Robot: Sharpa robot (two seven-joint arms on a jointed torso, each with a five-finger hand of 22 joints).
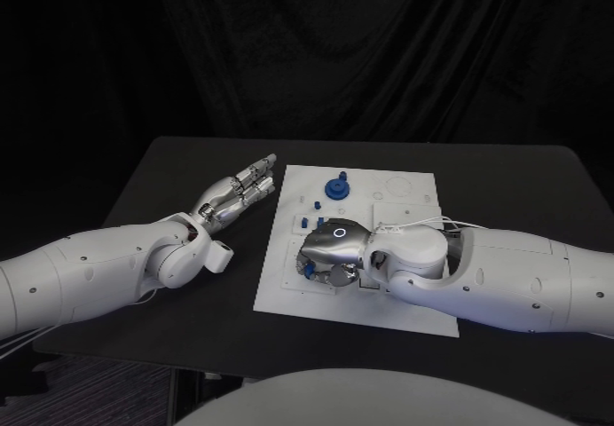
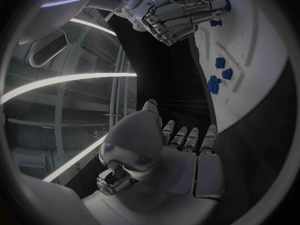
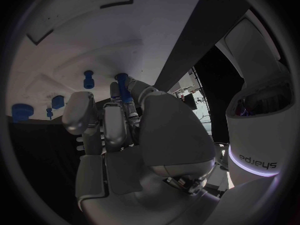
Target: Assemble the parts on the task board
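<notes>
The white task board [image 1: 384,293] lies in the middle of the table. My right hand [image 1: 335,251] is curled over its near left part and pinches a slim blue peg [image 3: 122,85] between thumb and finger, upright against the board [image 3: 75,40]. A second blue peg [image 3: 89,79] stands just beside it. Farther along the board are a large blue knob [image 1: 336,186] and small blue pieces [image 1: 313,213]. My left hand [image 1: 240,193] is held open above the black table left of the board, fingers [image 2: 187,135] stretched flat and holding nothing. The right hand [image 2: 175,12] also appears in the left wrist view.
Several blue parts [image 2: 220,74] sit on the board [image 2: 262,60] between my two hands. The board's far right part carries raised white outlines and a round recess [image 1: 403,186]. Black table [image 1: 512,195] surrounds the board on all sides.
</notes>
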